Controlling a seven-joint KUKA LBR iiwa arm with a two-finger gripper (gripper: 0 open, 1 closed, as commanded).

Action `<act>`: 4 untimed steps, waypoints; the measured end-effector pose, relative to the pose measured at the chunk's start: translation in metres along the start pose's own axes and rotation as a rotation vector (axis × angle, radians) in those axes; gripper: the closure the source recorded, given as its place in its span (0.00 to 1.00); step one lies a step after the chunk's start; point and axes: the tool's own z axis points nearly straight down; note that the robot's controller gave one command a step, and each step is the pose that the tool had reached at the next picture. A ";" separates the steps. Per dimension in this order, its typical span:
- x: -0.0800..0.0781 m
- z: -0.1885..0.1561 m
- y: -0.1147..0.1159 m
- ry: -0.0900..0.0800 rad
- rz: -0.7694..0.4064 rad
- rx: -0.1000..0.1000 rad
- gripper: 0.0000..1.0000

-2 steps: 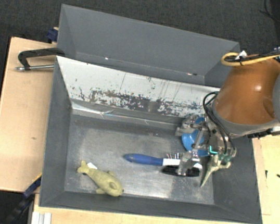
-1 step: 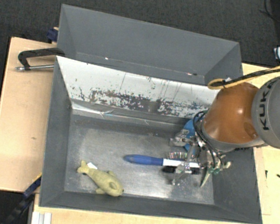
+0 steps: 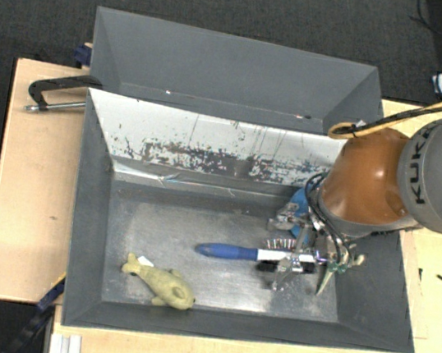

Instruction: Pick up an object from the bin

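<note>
A: The gripper [image 3: 302, 276] is low over the right side of the bin [image 3: 222, 325]. It sits right at the white end of the blue-handled brush [image 3: 230, 253], which lies flat on the floor with its handle pointing left.

B: Is the gripper spread or closed?

A: That cannot be told. Cabling and the orange wrist cover crowd that spot, so it is unclear whether the brush end sits inside the gripper at all.

B: What is the risk, then?

A: Probably an end grip. If the brush is caught only at its white tip, the long handle would likely hang down and could swing or twist loose on the way up. The handle also looks thin and smooth, so a closure slightly off its line may just push it across the metal floor.

B: Anything else nearby?

A: The right wall is near the wrist, so a sideways correction might bump it. The yellowish fish-shaped toy [image 3: 161, 282] lies well apart near the front left and should not interfere.
</note>
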 end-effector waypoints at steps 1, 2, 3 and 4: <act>-0.001 -0.002 0.000 0.001 0.000 0.000 0.00; -0.002 -0.003 0.000 0.000 0.001 0.000 0.00; -0.003 -0.003 0.000 0.000 0.002 0.001 0.00; -0.004 -0.005 0.001 -0.004 0.002 0.000 1.00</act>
